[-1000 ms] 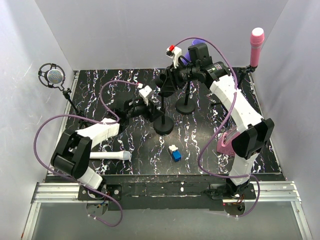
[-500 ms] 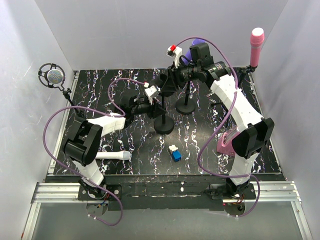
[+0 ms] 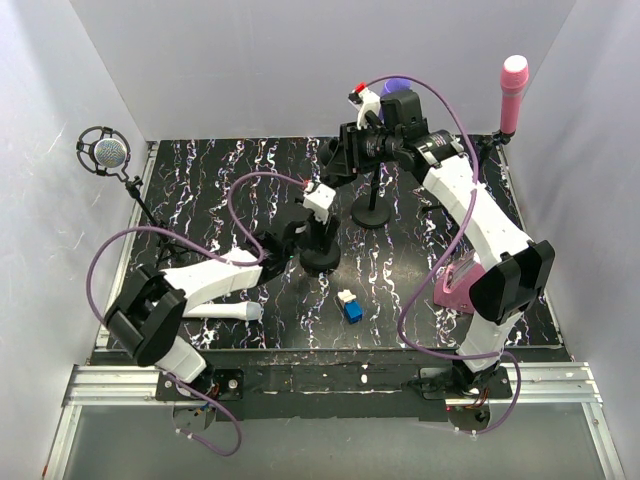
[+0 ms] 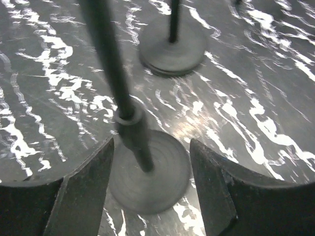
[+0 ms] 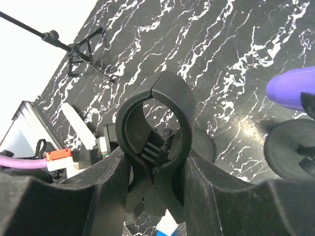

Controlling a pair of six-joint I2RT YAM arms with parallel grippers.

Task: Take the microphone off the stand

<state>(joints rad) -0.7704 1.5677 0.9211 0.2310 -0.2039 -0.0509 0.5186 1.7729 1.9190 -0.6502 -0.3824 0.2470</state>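
Left end effector (image 4: 152, 145) is spread astride the stand (image 4: 130, 123). Right end effector (image 5: 155, 158) is pinched on the clip (image 5: 167, 84) atop it. Second stand (image 4: 172, 51) is noted just behind, white microphone (image 3: 225, 312) to the left.

Near stand pole (image 4: 109, 59) blurred and cut by the top edge; purple microphone (image 5: 290, 88) cut by the right edge; stand clip (image 5: 170, 86) base hidden between the right fingers (image 5: 59, 196).
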